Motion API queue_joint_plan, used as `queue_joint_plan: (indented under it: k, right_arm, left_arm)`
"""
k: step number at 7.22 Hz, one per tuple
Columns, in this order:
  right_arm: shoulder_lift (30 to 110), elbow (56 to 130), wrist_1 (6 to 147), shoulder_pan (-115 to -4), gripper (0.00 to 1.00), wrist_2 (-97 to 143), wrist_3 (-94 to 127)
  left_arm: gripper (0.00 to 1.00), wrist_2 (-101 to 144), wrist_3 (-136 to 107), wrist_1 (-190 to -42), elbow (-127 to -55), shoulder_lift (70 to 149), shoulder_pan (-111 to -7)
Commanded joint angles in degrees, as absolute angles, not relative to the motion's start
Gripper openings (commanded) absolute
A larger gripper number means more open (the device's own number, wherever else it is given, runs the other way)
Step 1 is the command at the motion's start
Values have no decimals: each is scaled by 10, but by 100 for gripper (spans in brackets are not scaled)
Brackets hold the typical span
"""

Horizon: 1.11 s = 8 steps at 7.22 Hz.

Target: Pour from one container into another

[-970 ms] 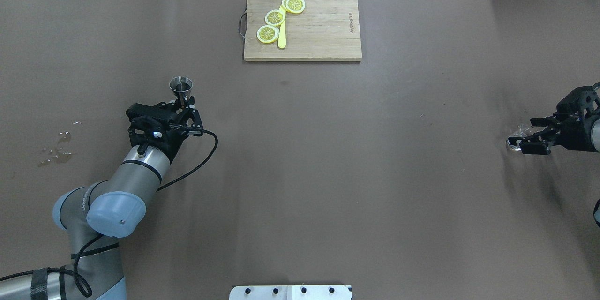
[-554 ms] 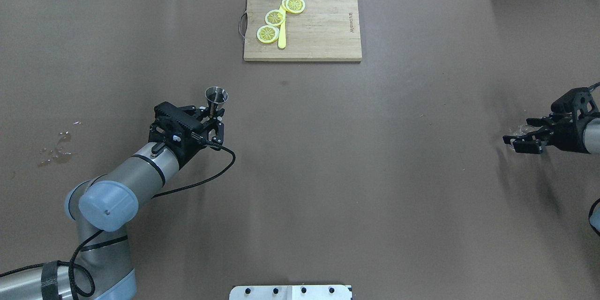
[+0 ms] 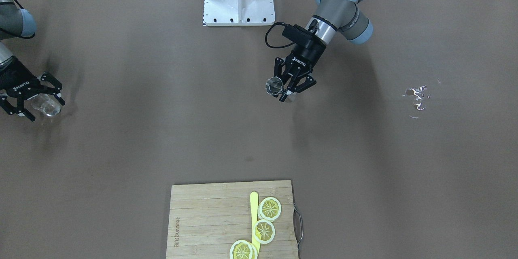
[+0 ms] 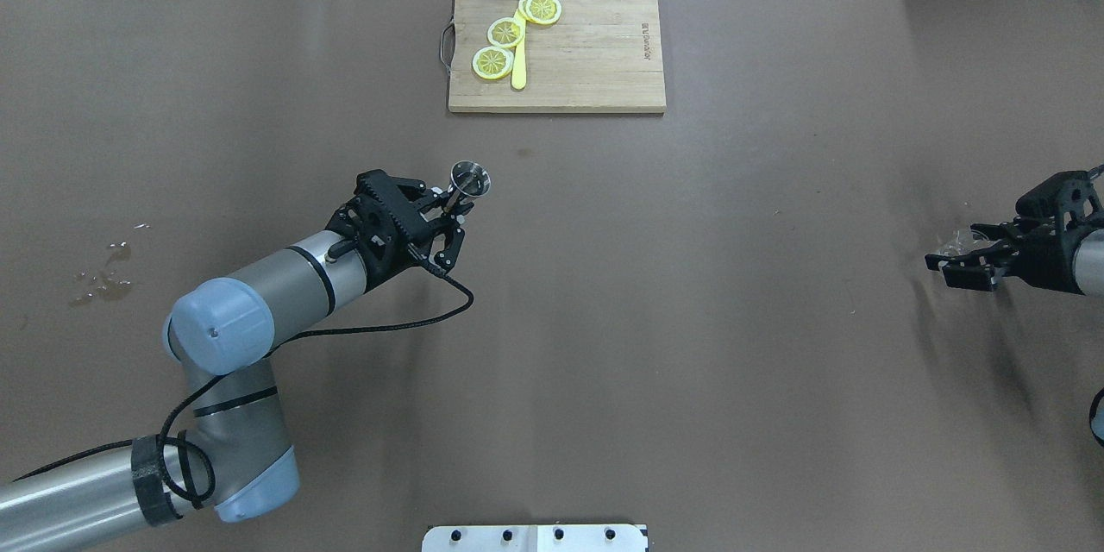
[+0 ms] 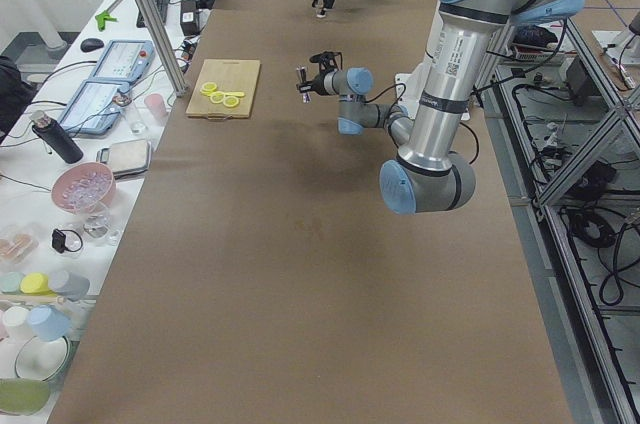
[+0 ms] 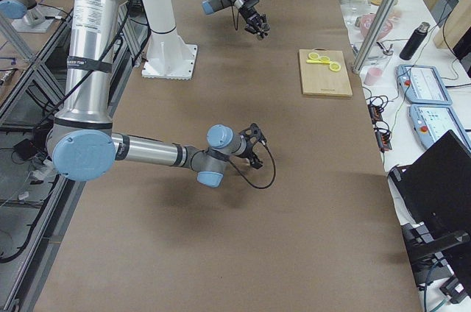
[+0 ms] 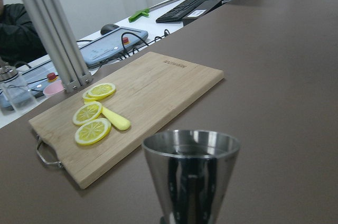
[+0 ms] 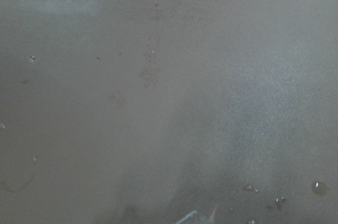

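- The robot's base plate (image 4: 535, 537) is seen at the near edge of the table (image 4: 690, 319), which is covered with a brown sheet.
- A small wet spill (image 4: 103, 280) is seen on the sheet on the robot's left side, well apart from both arms.
- The left gripper (image 4: 451, 211) is reached forward toward the middle of the table. Its fingers are closed on the narrow waist of a steel jigger (image 4: 471, 178).
- The jigger is held above the table, nearly upright, with its open cup on top. In the left wrist view the jigger (image 7: 191, 174) is seen close, and something dark can be noticed inside the cup, but whether it is liquid cannot be told.
- The right gripper (image 4: 959, 260) is found at the far right side of the table. Its fingers are placed around a clear glass (image 4: 956, 242); in the front-facing view the glass (image 3: 45, 104) is seen lying between the fingers (image 3: 47, 80) and close to the table.
- In the right wrist view only the brown sheet with some small drops (image 8: 317, 185) is shown.
- Farther, near the far edge, a wooden cutting board (image 4: 595, 60) is lying flat, with a metal handle (image 4: 445, 47) on its left end.
- Four lemon slices (image 4: 505, 33) and a yellow knife (image 4: 518, 69) are lying on the left part of the board.
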<state>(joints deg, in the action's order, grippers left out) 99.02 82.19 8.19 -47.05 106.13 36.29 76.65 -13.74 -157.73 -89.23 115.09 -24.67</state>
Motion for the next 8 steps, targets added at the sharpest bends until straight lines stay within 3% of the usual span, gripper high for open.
queue_joint_plan:
  k: [1, 4, 8]
  right_arm:
    - [994, 824, 89, -452, 97, 1034, 365]
    - [994, 824, 89, -449, 94, 1027, 365]
    - [998, 825, 89, -448, 67, 1027, 363]
  left_arm:
    - [0, 876, -98, -1588, -843, 1203, -286]
    - [0, 968, -53, -1643, -748, 1275, -315]
    - [0, 1043, -52, -1705, -661, 1333, -320]
